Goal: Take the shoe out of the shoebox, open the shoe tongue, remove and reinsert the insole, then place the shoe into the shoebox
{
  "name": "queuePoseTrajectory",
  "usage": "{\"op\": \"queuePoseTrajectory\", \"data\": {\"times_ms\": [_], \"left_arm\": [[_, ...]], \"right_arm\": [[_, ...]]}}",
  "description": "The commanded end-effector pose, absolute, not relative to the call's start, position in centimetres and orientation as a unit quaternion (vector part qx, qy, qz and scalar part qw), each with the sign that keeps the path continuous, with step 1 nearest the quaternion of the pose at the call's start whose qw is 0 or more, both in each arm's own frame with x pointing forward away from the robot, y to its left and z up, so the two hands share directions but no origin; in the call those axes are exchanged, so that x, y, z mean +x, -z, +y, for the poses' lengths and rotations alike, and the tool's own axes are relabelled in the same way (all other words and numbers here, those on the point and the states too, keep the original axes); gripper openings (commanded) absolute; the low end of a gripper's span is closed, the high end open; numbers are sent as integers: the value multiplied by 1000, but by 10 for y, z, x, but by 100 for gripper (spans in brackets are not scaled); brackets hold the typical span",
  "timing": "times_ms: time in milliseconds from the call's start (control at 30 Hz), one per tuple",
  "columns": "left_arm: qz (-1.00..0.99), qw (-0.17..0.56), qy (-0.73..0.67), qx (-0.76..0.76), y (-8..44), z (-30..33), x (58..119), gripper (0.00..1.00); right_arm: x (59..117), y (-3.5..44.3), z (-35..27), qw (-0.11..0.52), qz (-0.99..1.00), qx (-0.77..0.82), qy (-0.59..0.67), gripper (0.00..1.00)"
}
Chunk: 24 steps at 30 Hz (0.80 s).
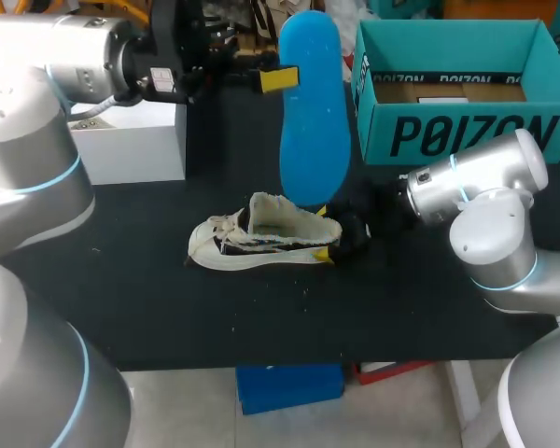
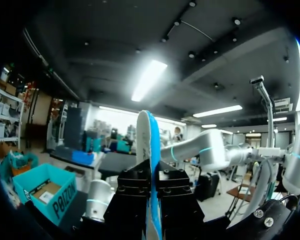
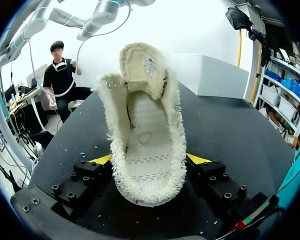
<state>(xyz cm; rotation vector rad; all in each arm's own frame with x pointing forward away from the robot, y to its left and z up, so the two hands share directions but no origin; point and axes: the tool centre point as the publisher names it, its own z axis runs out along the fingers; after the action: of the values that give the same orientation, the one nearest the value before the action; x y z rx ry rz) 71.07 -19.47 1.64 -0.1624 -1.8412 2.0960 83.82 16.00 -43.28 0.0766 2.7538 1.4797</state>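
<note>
Looking down from the head camera, you find the shoe point(image 1: 261, 245) lying on the black desk point(image 1: 149, 280), nearer the robot than the shoebox point(image 1: 467, 135) and off past the shoebox's left end. Its long axis runs side to side, roughly parallel to the shoebox's printed front wall, with the heel at the end closer to the shoebox and the toe pointing away from it. Your right pincer point(image 1: 323, 233) is clenched on that heel. In the right wrist view, its yellow-tipped fingers point(image 3: 101, 160) press the fuzzy cream sides from both flanks. The shoe stretches straight ahead of them, tongue raised at the far end. Your left pincer point(image 1: 278, 79) is grasping the blue insole point(image 1: 315, 112), which shows just beside the shoebox's left wall. Its length runs from above the shoe's heel toward the desk's far side. In the left wrist view the insole point(image 2: 150, 145) stands edge-on between the black finger blocks.
</note>
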Motion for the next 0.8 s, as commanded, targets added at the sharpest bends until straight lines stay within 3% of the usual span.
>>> {"op": "queuePoseTrajectory", "data": {"times_ms": [33, 167, 200, 267, 300, 500, 800], "left_arm": [[-649, 168, -740, -53, -16, -194, 706, 0], [-649, 168, -740, -53, -16, -194, 706, 0], [-649, 168, -740, -53, -16, -194, 706, 0], [-649, 168, -740, -53, -16, -194, 706, 0], [-649, 168, -740, -53, -16, -194, 706, 0], [-649, 168, -740, -53, -16, -194, 706, 0], [-649, 168, -740, -53, -16, -194, 706, 0]], "right_arm": [[839, 435, 161, 7, 881, 25, -472, 0], [839, 435, 161, 7, 881, 25, -472, 0], [840, 434, 160, 8, 881, 25, -472, 11], [840, 431, 157, 8, 882, 25, -470, 58], [841, 428, 156, 9, 884, 24, -466, 100], [848, 399, 145, -6, 906, -18, -423, 100], [860, 381, 131, -39, 962, -64, -264, 100]]}}
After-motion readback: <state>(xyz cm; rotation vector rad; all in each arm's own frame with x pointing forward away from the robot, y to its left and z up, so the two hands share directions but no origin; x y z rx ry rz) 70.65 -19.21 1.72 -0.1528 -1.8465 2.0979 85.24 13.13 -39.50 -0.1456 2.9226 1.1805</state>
